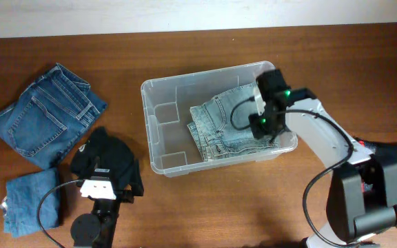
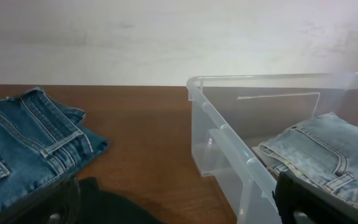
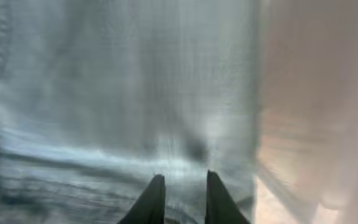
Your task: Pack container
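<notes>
The clear container [image 1: 150, 131] stands mid-table, and its near wall shows in the left wrist view [image 2: 229, 134]. Folded light-blue jeans [image 1: 216, 124] lie inside it, also visible in the left wrist view [image 2: 328, 146]. My right gripper [image 1: 260, 124] reaches down into the container's right side. Its fingers [image 3: 183, 186] are nearly together, above the light jeans fabric [image 3: 135, 93]. My left gripper [image 1: 109, 184] is open wide [image 2: 176, 208] just above a black garment [image 1: 109, 155] left of the container.
Dark blue jeans [image 1: 43, 114] lie at the far left, also in the left wrist view [image 2: 17, 149]. A smaller folded blue denim piece [image 1: 29, 200] sits near the front left edge. The black garment [image 2: 110, 208] lies under the left fingers.
</notes>
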You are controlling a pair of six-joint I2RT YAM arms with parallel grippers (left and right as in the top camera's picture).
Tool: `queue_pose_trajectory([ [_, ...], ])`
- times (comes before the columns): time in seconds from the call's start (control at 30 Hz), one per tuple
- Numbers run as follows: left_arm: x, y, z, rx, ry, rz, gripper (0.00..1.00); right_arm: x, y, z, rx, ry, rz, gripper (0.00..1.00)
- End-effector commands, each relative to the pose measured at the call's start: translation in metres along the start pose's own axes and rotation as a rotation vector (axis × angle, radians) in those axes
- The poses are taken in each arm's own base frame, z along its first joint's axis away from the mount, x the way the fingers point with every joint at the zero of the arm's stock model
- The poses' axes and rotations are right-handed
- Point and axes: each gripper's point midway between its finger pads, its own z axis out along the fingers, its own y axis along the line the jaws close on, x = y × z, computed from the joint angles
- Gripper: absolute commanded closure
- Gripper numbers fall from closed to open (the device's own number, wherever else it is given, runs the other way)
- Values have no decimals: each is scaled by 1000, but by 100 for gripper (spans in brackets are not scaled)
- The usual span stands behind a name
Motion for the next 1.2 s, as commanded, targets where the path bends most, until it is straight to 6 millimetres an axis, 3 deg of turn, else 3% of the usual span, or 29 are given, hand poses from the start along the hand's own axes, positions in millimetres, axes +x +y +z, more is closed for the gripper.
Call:
queue_pose_trajectory([
  [0.0, 2, -3, 0, 18, 6, -13, 0, -43, 7, -58, -19, -110, -12, 84],
  [0.03, 2, -3, 0, 18, 6, -13, 0, -49, 9, -75, -31, -125, -12, 84],
  [0.1, 2, -3, 0, 18, 6, -13, 0, -55, 19, -114, -86, -145, -18, 96],
  [0.17, 2, -3, 0, 18, 6, -13, 0, -50, 33, -144, -154, -139, -34, 96],
  [0.27, 2, -3, 0, 18, 7, -13, 0, -36, 45, -158, -177, -104, -81, 96],
  [0.4, 2, -3, 0, 18, 7, -13, 0, -1, 74, -157, -195, 20, -156, 96],
  [0.63, 2, -3, 0, 18, 7, -13, 0, 34, 138, -160, -268, 99, -318, 96],
  [0.8, 2, -3, 0, 18, 7, -13, 0, 65, 164, -152, -269, 180, -414, 96],
  [1.0, 2, -3, 0, 18, 7, -13, 0, 103, 206, -121, -274, 238, -563, 96],
  [1.17, 2, -3, 0, 18, 7, -13, 0, 124, 229, -89, -285, 241, -646, 96],
])
